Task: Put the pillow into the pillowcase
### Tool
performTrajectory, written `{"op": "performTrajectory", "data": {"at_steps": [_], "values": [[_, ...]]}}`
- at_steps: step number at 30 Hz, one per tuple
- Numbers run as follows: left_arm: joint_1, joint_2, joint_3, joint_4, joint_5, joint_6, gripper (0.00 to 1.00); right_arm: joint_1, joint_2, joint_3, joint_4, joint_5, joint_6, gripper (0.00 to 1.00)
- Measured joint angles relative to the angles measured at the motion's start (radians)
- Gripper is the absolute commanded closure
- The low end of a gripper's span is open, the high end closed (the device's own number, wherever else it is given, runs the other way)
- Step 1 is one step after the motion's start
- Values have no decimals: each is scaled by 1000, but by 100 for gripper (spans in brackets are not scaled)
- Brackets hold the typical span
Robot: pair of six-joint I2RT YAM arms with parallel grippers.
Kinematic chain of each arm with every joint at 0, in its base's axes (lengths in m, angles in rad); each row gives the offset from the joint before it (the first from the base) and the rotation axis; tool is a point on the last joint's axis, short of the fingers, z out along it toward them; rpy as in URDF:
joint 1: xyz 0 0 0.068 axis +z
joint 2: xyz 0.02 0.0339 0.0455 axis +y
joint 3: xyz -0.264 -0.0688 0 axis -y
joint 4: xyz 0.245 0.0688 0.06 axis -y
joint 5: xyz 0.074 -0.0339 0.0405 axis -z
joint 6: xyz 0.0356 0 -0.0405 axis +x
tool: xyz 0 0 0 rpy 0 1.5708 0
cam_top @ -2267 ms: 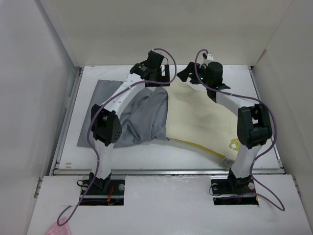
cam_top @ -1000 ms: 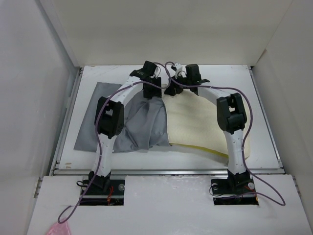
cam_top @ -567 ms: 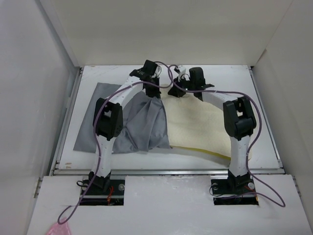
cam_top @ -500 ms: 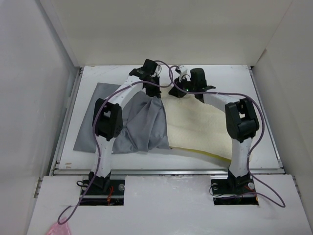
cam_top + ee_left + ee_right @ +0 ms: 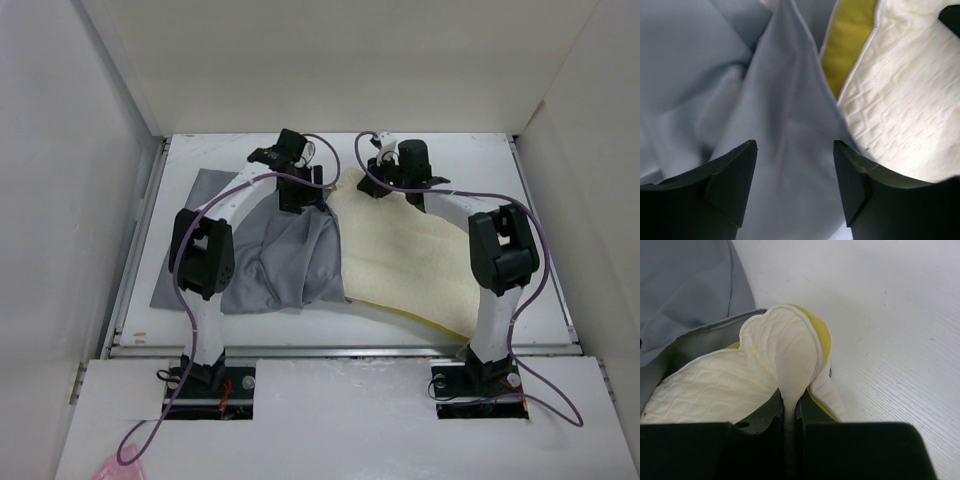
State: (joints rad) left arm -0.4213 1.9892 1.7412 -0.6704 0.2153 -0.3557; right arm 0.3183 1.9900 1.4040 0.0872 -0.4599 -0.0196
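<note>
The pillow point(image 5: 410, 260) lies cream-faced across the right half of the table, its yellow edge band along the near side. Its left end sits in the mouth of the wrinkled grey pillowcase point(image 5: 280, 260). My right gripper point(image 5: 377, 182) is shut on the pillow's far left corner; in the right wrist view point(image 5: 790, 402) the cream fabric point(image 5: 785, 355) is pinched between the jaws. My left gripper point(image 5: 302, 188) hovers over the pillowcase's far edge. In the left wrist view point(image 5: 795, 150) its fingers stand apart above a ridge of grey cloth point(image 5: 785, 100), beside the pillow point(image 5: 895, 115).
The white table point(image 5: 470, 160) is boxed in by pale walls at the left, back and right. A flat part of the pillowcase point(image 5: 195, 215) reaches toward the left edge. A metal rail point(image 5: 340, 348) runs along the near edge. Purple cables loop off both arms.
The right gripper has closed on the pillow's far corner. The left arm has moved a little toward the near side and its gripper now stands over the pillowcase's far edge.
</note>
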Motion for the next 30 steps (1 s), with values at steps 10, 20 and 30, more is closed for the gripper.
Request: {"op": "performTrajectory", "data": {"at_steps": [10, 20, 30], "values": [[-14, 84, 103, 13, 50, -10, 37, 0, 0, -5, 3, -6, 1, 100], [9, 140, 207, 24, 63, -20, 37, 0, 0, -5, 1, -1, -2, 100], [-29, 243, 247, 37, 119, -33, 100, 7, 0, -5, -12, 10, -10, 100]]}}
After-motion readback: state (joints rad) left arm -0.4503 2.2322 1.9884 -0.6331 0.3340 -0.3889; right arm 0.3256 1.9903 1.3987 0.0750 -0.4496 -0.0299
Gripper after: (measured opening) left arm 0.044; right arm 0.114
